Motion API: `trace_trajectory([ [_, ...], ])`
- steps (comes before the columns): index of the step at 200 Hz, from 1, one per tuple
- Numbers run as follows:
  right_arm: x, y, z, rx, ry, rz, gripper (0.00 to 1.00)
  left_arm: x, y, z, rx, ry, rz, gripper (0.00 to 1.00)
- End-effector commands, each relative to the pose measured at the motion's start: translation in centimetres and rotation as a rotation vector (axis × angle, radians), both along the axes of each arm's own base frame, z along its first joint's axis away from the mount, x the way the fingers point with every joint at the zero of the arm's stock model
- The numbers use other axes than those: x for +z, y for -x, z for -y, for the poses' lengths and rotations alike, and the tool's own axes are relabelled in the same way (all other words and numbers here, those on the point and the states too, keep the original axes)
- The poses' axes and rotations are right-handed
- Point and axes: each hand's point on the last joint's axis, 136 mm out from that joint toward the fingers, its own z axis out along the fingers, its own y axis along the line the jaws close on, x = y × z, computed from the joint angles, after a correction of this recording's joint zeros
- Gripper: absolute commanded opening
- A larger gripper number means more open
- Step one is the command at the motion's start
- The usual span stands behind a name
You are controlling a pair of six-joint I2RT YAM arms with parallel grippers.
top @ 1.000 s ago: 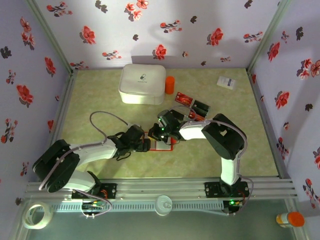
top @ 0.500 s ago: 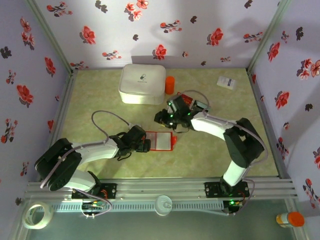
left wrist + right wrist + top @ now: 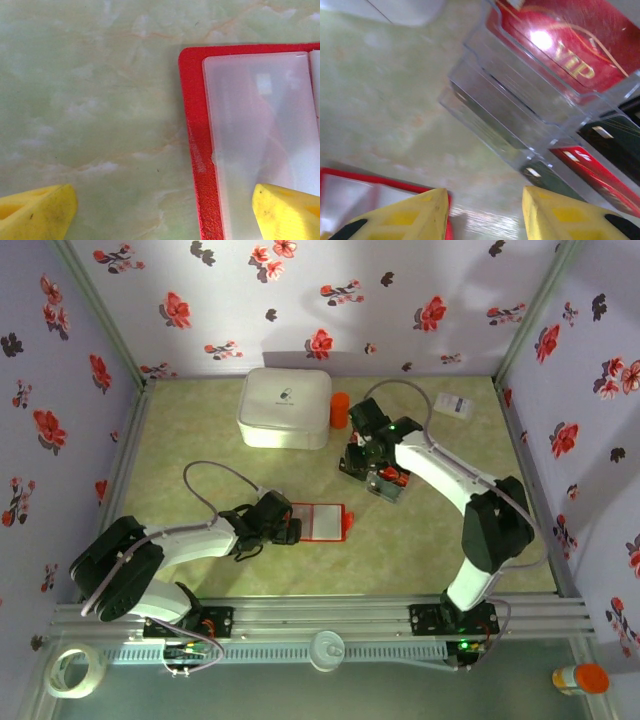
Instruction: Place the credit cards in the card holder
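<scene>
One card holder point(image 3: 322, 522) lies open and flat on the green marbled table point(image 3: 200, 470), nearer the arm bases than the big white box point(image 3: 285, 407) and slightly to its right. It is bright red and squarish, with a pale frosted pocket inside. The credit cards point(image 3: 555, 45) stand in one clear tiered stand point(image 3: 510, 100) just right of the white box and a little nearer the bases. At least four show: two red, one of them lettered "VIP" in gold, and two dark.

One orange cylinder point(image 3: 340, 410) stands just beside the white box's right side, and one small white box with blue print point(image 3: 453, 404) lies well off to the right.

The left gripper point(image 3: 160, 214) is spread wide and holds nothing — one yellow fingertip point(image 3: 286, 210) is over the pale pocket and the other over bare table. The right gripper point(image 3: 485, 215) hangs over the near end of the stand, its fingers partly apart with only table between them.
</scene>
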Motion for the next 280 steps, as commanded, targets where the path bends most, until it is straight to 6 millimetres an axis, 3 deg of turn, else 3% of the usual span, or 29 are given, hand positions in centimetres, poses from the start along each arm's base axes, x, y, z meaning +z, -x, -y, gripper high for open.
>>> trace_trajectory([
  [1, -2.1, 1.3, 3.7, 0.063, 0.244, -0.076, 0.43, -2.1, 1.0, -2.1, 0.019, -0.101, -0.056, 0.93],
  [40, -3.7, 1.3, 5.4, 0.066, 0.355, -0.094, 0.42, -2.2, 1.2, -2.3, 0.018, -0.106, -0.059, 0.93],
  [198, -8.6, 1.7, 6.9, 0.07, 0.424, -0.184, 0.33, -2.0, 1.1, -2.2, 0.027, -0.094, -0.055, 0.93],
  [253, -8.3, 1.9, 6.7, 0.077, 0.411, -0.184, 0.22, -2.0, 1.1, -2.1, 0.025, -0.095, -0.056, 0.93],
  [280, -7.5, 1.7, 6.8, 0.078, 0.413, -0.165, 0.3, -2.0, 1.2, -2.1, 0.026, -0.094, -0.059, 0.93],
])
